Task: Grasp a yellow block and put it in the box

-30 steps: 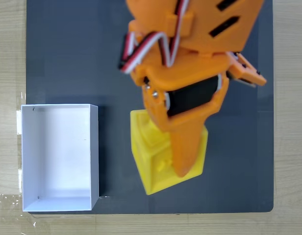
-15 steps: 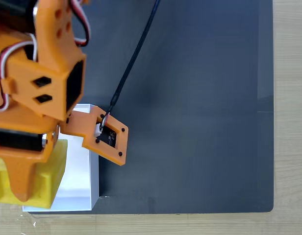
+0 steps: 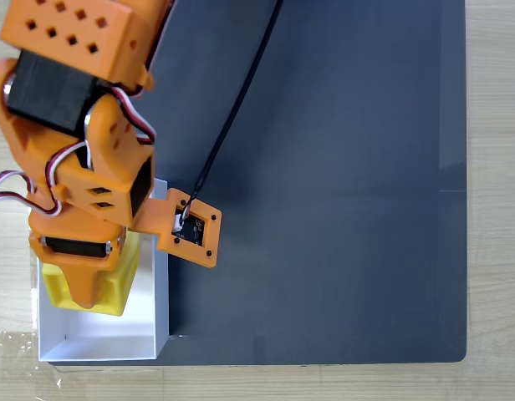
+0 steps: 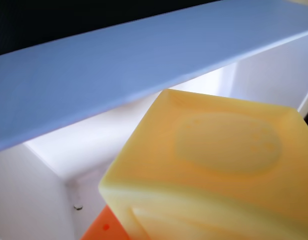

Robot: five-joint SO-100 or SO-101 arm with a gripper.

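Note:
In the fixed view my orange gripper (image 3: 89, 294) is shut on the yellow block (image 3: 119, 284) and holds it over the inside of the white box (image 3: 161, 309), near the box's left wall. The arm hides the upper half of the box. One orange finger (image 3: 86, 280) lies across the block's top. In the wrist view the yellow block (image 4: 219, 165) sits close to the lens with its round stud facing the camera. The box's white wall (image 4: 119, 65) and inner corner (image 4: 69, 170) lie behind it, and an orange fingertip (image 4: 101, 231) shows below the block.
The box stands on the left edge of a dark grey mat (image 3: 341, 209), which lies on a light wooden table (image 3: 496, 200). A black cable (image 3: 232, 109) runs to the orange camera mount (image 3: 192, 230) just right of the box. Clear tape (image 3: 11, 342) holds the box's lower left corner.
The arm has swung left from the middle of the mat with the block in its grip. The block is now further inside the box outline and looks smaller, so lower.

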